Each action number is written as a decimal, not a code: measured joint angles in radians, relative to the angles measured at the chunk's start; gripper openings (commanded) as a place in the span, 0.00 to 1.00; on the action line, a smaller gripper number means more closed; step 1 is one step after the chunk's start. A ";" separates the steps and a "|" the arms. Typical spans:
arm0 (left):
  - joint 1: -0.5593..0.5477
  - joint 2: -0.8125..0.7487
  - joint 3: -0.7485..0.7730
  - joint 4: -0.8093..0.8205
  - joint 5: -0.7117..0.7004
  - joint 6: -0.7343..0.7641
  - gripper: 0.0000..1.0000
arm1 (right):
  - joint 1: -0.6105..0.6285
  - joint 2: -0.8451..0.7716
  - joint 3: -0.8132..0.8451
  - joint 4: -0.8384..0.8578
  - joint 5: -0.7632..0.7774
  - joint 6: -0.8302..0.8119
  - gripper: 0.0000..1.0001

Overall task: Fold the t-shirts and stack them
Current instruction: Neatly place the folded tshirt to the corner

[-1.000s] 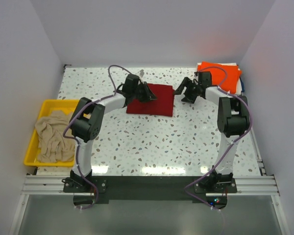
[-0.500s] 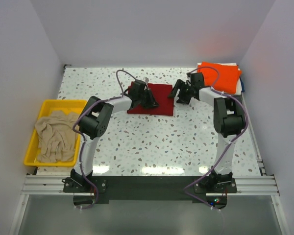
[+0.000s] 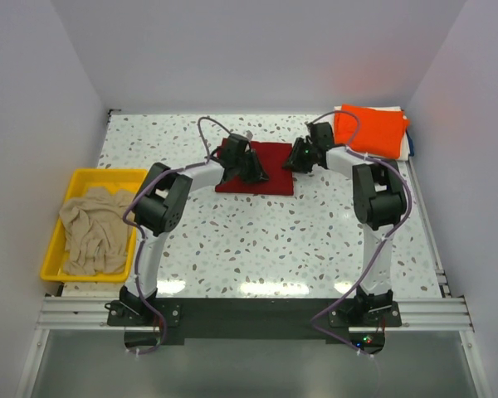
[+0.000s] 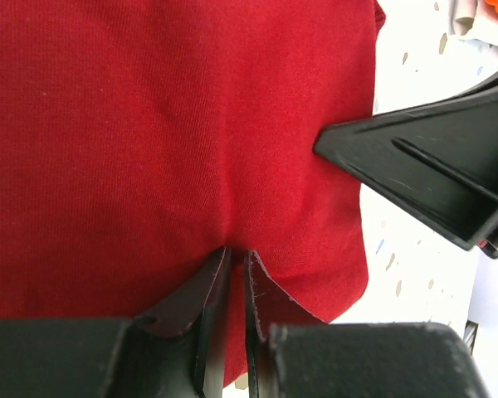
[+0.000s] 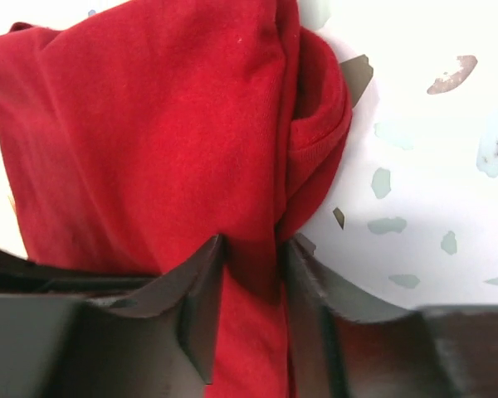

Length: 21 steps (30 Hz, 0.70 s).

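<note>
Both arms are on the dark red t-shirt, which lies folded into a neat rectangle toward the far middle of the desk. The left end effector is pressed almost together, nipping a small pucker of red cloth on the top face. The right end effector sits at the shirt's right edge and pinches the rolled fold, with cloth filling the gap between its fingers. The orange t-shirt lies folded in the far right corner, well apart. The beige t-shirt is crumpled in the yellow tray on the left.

My read is that this is the carry to the stack. The left grip looks shallow, perhaps only the top layer, so a deeper bite through every layer would stop the fold peeling open. Lift both arms level and at 1 pace, with the span taut but not stretched. Travel right and lay it square on the orange one before letting go.
</note>
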 measured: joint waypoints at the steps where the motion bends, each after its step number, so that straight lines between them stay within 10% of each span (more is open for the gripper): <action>1: 0.000 0.000 0.004 -0.009 -0.001 0.000 0.17 | 0.003 0.005 0.006 -0.004 0.008 0.001 0.25; 5: -0.001 -0.003 0.029 -0.063 -0.012 0.005 0.17 | 0.014 0.024 0.030 -0.015 0.032 0.003 0.00; 21: 0.000 -0.518 -0.018 -0.429 -0.197 0.226 0.20 | 0.030 0.099 0.397 -0.401 0.398 -0.196 0.00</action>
